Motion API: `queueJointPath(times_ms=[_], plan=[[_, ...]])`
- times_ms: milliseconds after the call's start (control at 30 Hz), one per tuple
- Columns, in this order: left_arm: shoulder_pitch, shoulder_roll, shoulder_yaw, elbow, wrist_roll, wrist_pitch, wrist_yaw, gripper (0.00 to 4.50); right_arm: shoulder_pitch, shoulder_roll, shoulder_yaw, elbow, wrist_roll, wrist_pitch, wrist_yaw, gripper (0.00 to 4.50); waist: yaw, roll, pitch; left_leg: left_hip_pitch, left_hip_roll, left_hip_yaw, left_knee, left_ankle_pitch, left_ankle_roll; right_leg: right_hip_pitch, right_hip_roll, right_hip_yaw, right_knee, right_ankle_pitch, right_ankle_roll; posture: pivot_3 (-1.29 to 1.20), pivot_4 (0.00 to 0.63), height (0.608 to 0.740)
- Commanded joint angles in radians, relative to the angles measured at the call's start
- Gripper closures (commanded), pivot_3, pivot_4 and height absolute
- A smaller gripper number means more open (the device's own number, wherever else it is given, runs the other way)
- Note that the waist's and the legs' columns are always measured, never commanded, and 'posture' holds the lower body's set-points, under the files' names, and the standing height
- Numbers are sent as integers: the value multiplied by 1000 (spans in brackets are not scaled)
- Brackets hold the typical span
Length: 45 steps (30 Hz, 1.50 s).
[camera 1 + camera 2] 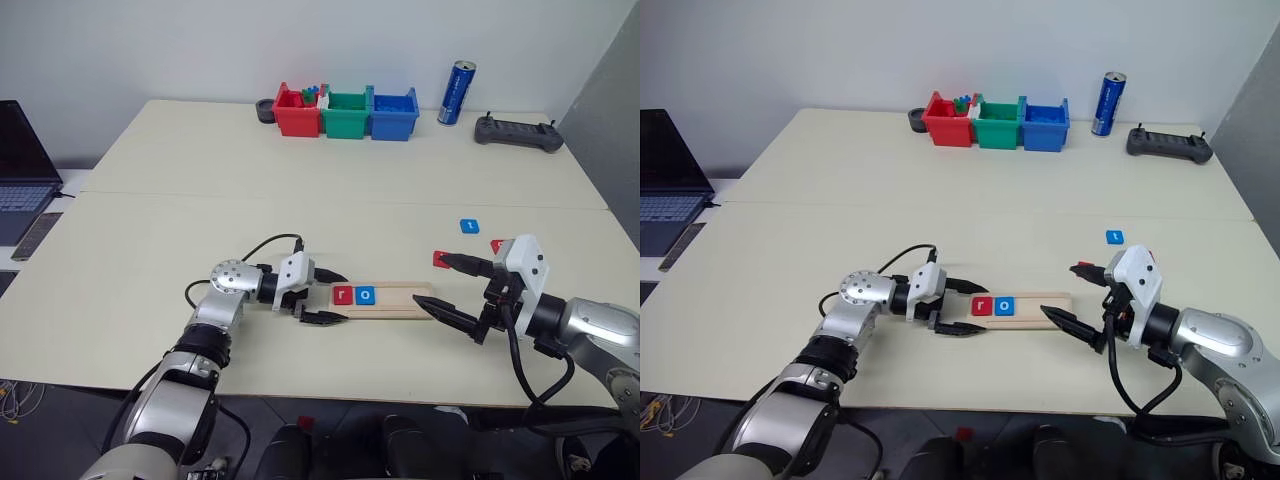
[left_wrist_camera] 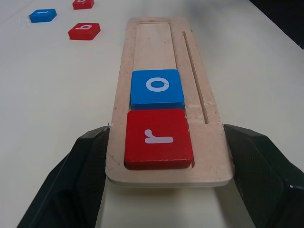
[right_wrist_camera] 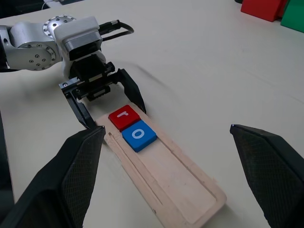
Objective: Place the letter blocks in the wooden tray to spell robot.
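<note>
We see the cream table (image 1: 300, 200) first, with the wooden tray (image 1: 400, 301) lying flat near its front edge, its long side running left to right between our two arms. At the far side stand three plastic bins in a row, a red bin (image 1: 297, 112), a green bin (image 1: 347, 113) and a blue bin (image 1: 394, 114), with a blue can (image 1: 457, 93) and a dark controller (image 1: 518, 133) further right. A laptop (image 1: 24, 160) sits off the table's left edge.

Our left gripper (image 1: 322, 297) is at the tray's left end, pointing along it. Its two black fingers (image 2: 80, 175) stand partly apart, one on each side of the tray's end, hard against or just beside its long edges; we cannot tell whether they press the wood. Our right gripper (image 1: 452, 290) hangs just past the tray's right end, its fingers spread wide and holding nothing.

Two letter blocks sit in the tray's groove at the left end, touching each other: the red "r" block (image 2: 158, 138) nearest the left gripper, then the blue "o" block (image 2: 156, 88). The rest of the groove is bare wood.

Three more blocks lie loose on the table beyond the tray's right end: a red block (image 2: 84, 31) near the right gripper's far finger, another red block (image 2: 83, 4) partly behind that gripper, and a blue block (image 1: 470, 226) further back.
</note>
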Motion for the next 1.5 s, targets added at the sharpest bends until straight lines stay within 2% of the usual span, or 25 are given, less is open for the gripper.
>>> queueJointPath(times_ms=[33,833,1500], plan=[[-29,-11,-4,15,5,-24,6,1120,-7,-15,-27,-18,5,-22,17,0,0,0,0,0,0,0,0,0,0,0,0,0,0,0,0,0,150,740],[-105,-81,-5,143,59,-80,8,1120,24,5,-13,-25,-35,-52,10,0,0,0,0,-1,0,-1,0,0,0,0,0,-1,0,0,0,0,150,740],[-86,-87,12,131,36,-90,5,1120,40,-2,-23,-33,-24,-49,10,0,0,0,0,-1,0,-1,0,0,0,0,0,-1,0,0,0,0,150,740]])
